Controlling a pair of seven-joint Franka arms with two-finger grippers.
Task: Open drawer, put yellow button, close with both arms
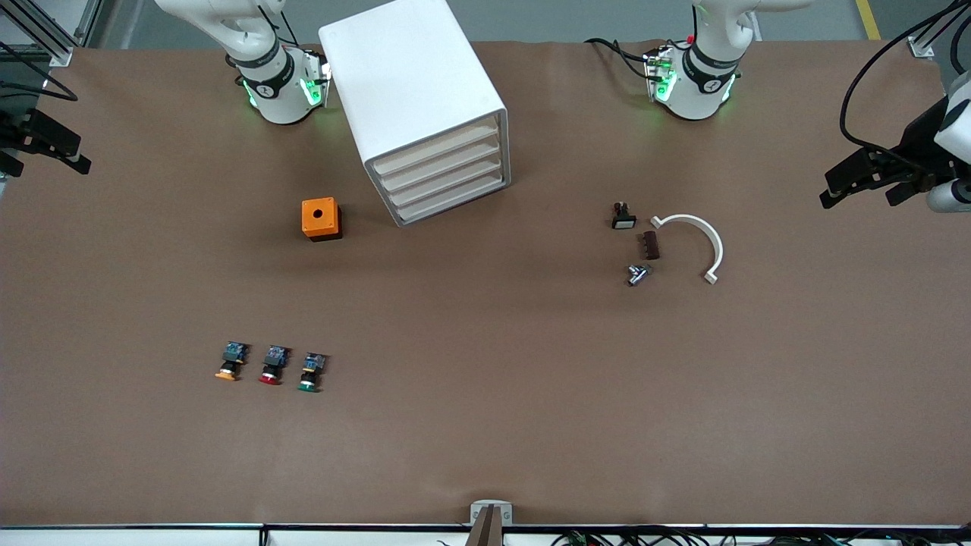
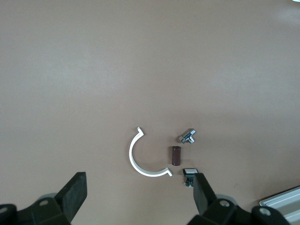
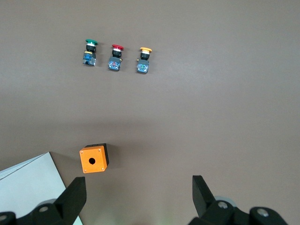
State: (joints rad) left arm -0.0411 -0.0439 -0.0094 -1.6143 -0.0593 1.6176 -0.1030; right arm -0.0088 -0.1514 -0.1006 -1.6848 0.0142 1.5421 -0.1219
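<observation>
So I'm looking at the yellow button (image 1: 227,364) sitting at the right arm's end of a three-button row, cap pointing toward the front camera. The drawer (image 1: 436,150) is farther up, shut. The right gripper (image 1: 45,144) is hanging wide open at its table edge, clearly closer. The left gripper (image 1: 872,178) is waiting, open too.

You see a plain brown table (image 1: 485,425) carrying a white cabinet (image 1: 402,83) with four white drawer fronts, and an orange box (image 1: 319,218) with a black hole and dark base. Three push-buttons have black-and-blue bodies: the yellow button (image 1: 227,373) is yellow-orange capped, the red-capped button (image 1: 270,377) red, the green-capped button (image 1: 308,386) green. You also see a white curved bracket (image 1: 702,235), a dark brown block (image 1: 651,245) and a silvery metal fitting (image 1: 637,274).
</observation>
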